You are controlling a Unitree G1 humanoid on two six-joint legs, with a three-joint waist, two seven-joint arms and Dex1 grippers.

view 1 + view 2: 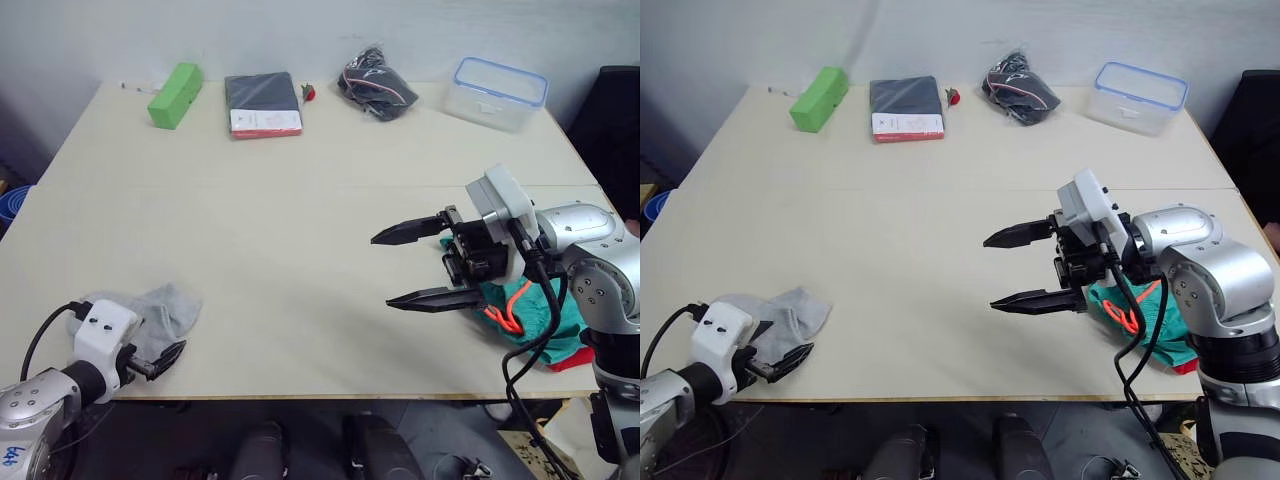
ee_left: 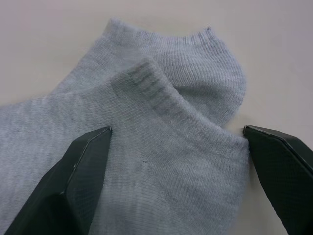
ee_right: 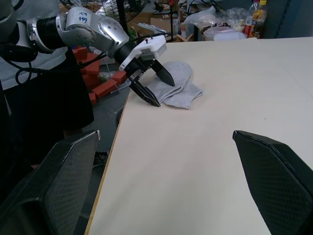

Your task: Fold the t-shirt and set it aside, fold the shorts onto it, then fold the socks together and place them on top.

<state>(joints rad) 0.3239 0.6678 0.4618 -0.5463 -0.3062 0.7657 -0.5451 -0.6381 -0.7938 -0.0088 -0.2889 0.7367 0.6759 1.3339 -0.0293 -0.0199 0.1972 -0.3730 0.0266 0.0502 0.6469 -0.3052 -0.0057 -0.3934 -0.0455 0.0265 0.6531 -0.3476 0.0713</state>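
The light grey socks (image 1: 165, 310) lie overlapped near the table's front left edge. My left gripper (image 1: 165, 360) is open at their near end, and in the left wrist view one finger is over the socks (image 2: 161, 147) and the other at their right edge. The teal shorts (image 1: 535, 315) with an orange drawstring (image 1: 510, 305) lie folded at the front right. A red strip of the t-shirt (image 1: 572, 360) peeks out beneath them. My right gripper (image 1: 383, 270) is wide open and empty, hovering just left of the shorts and pointing toward the table's middle.
Along the far edge of the table (image 1: 300, 220) sit a green box (image 1: 175, 95), a dark flat package (image 1: 262, 103), a black bundle with pink trim (image 1: 375, 85) and a clear blue-rimmed container (image 1: 497, 92). Beyond the left edge the right wrist view shows floor clutter (image 3: 102, 83).
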